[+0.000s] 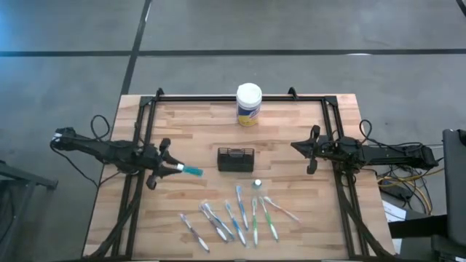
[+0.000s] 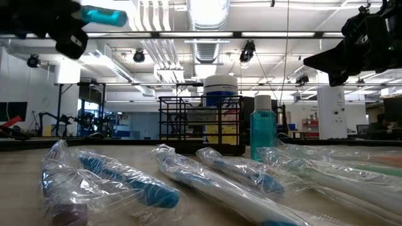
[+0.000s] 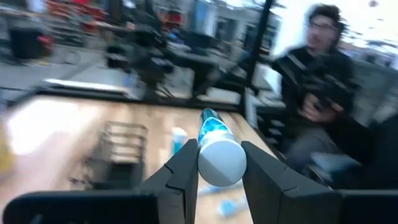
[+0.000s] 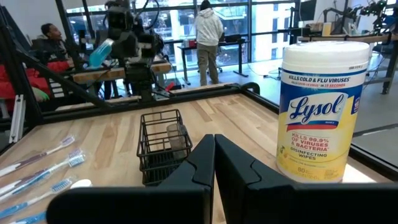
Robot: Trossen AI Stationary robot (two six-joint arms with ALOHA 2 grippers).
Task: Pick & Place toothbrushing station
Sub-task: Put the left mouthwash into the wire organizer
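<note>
Pale butcher-block planks are making up the tabletop (image 1: 189,131), with a black frame running round it and a workshop showing beyond. Toward the robot's left side, the left hand (image 1: 175,167) is gripping a small teal tube with a white cap (image 1: 191,170), lifted clear of the wood. Its long axis is pointing toward the small black wire-mesh caddy (image 1: 236,159), which is sitting near the middle, just beyond the tube's far end. That left hand is the nearer one for this delivery, I judge; the tube needs carrying across and tipping upright. The right hand (image 1: 313,153) is waiting closed and empty on the other side. Wrapped blue, green and white toothbrushes (image 1: 237,215) are lying fanned out nearer the front edge, beside a second tube (image 1: 257,185) standing upright.
</note>
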